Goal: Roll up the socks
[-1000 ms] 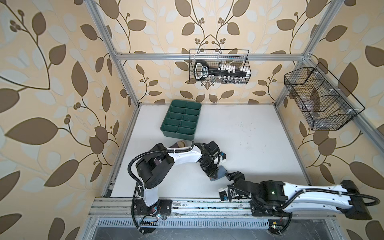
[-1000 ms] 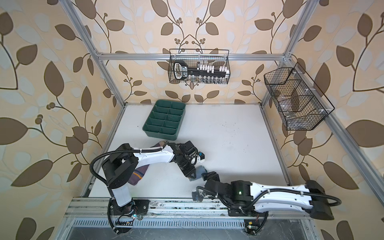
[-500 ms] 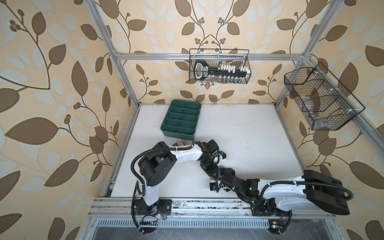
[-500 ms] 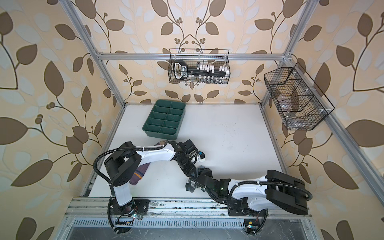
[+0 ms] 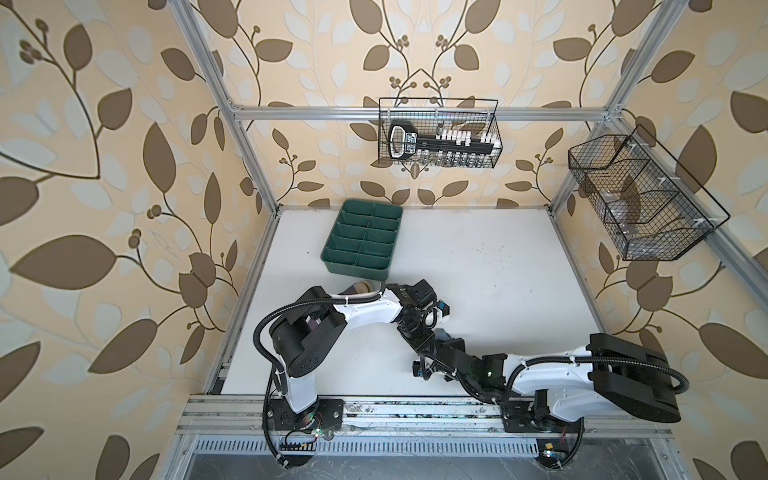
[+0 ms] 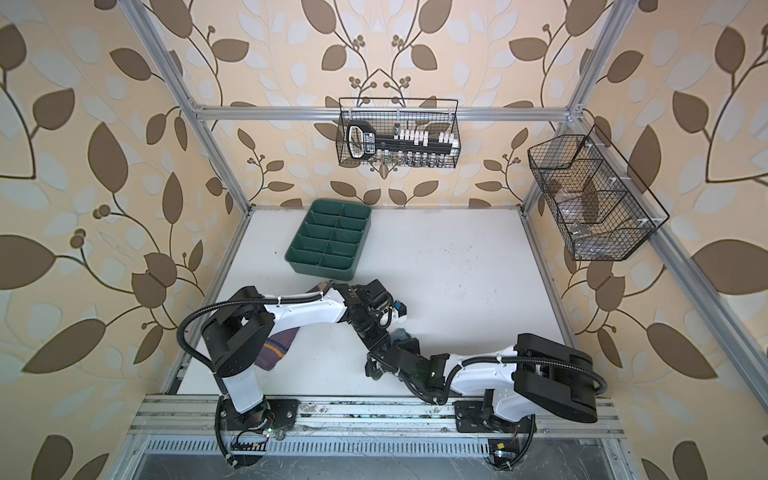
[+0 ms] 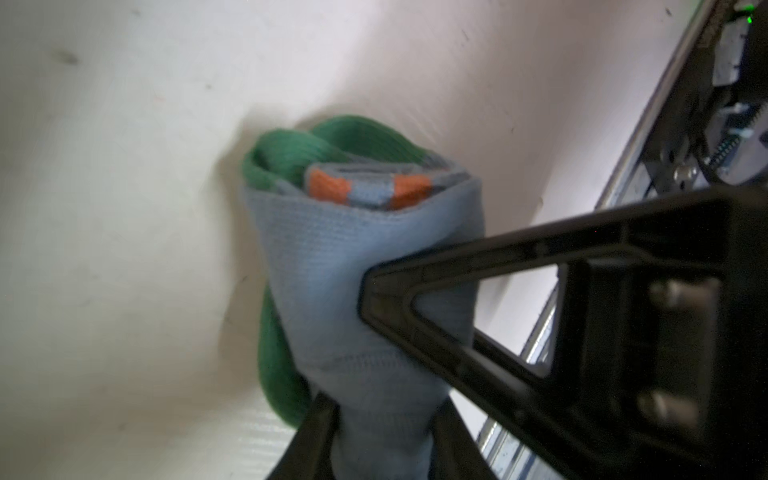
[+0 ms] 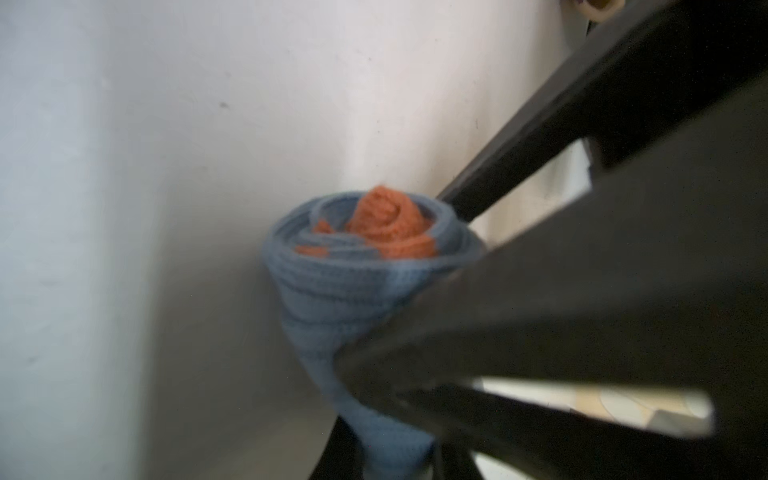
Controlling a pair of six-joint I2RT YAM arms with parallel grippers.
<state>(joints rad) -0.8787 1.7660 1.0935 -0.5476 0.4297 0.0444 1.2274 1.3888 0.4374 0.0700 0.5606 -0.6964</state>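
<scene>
A: Light blue sock, where?
B: Rolled into a tight bundle at front-centre of the table, right where both arms meet. Touching the top or just off it: can't tell.
A: Grippers?
B: L gripper pinches the bundle, one finger each side, cloth necked in btw them. How hard: can't tell. R gripper likewise, jaws pressed in on the roll, cloth squeezed narrow.
A: Axis?
B: Roll sticks out lengthwise from each gripper's tips. L wrist view: far end shows green toe wrapped round orange stripes. R wrist view: orange cuff coiled at centre. In both top views L comes in from far-left, R from near-right, tips nose to nose w/ bundle btw.
A: Next move hinges on?
B: My guess: one gripper lets go w/o the roll springing open while the other keeps it. After that, the purple sock. It lies by L arm's base, mostly under that arm, unrolled as far as shows, well apart from both tips. L arm is nearer. Green divider tray sits beyond, toward the back.
</scene>
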